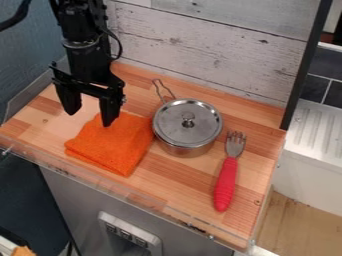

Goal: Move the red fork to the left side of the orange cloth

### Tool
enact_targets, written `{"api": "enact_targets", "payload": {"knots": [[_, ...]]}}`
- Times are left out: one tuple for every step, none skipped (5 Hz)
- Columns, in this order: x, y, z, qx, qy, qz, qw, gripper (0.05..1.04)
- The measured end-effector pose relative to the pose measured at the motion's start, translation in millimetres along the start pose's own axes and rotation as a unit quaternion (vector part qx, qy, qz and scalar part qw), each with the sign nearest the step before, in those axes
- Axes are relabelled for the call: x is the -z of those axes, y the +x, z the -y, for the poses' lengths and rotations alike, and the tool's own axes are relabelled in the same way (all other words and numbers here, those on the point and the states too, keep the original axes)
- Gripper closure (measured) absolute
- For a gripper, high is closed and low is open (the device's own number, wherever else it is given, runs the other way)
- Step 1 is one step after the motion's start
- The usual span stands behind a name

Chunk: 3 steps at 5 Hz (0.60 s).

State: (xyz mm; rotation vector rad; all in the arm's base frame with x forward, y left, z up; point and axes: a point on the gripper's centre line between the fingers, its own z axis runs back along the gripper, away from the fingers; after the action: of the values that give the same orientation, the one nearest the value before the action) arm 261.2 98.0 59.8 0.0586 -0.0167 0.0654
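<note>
Silver-tined fork with red handle (226,181) lies at the right; black two-finger gripper (89,117) hangs open at the left

The fork rests on the light wooden countertop (180,186), on the right of the cloth rather than its left. Its tines point to the far side, and its thick red handle runs toward the near edge, slanting slightly left.

The folded orange cloth (115,145) lies left of centre, turned at an angle. Between cloth and fork, set a little farther back, stands a round stainless-steel pot (186,148) with its metal lid (180,120) on; the pot's wire handle (162,90) points to the far left. Behind the countertop rises a panel of whitewashed wooden planks (207,55).

The gripper points down by the cloth's far left part, its two fingers spread well apart with nothing between them. One finger overlaps the cloth's far edge in the view; whether they touch, I cannot tell.
</note>
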Motion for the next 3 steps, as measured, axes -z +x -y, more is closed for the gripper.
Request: {"api": "enact_targets", "payload": {"knots": [[6.1,-1.5,2.2,0.0,-0.006,-0.01,0.9999,0.083],[5.8,5.6,28.5,0.029,-0.022,0.0,0.9993,0.083],[5.7,5.8,79.6,0.085,-0.026,0.009,0.996,0.083]]}}
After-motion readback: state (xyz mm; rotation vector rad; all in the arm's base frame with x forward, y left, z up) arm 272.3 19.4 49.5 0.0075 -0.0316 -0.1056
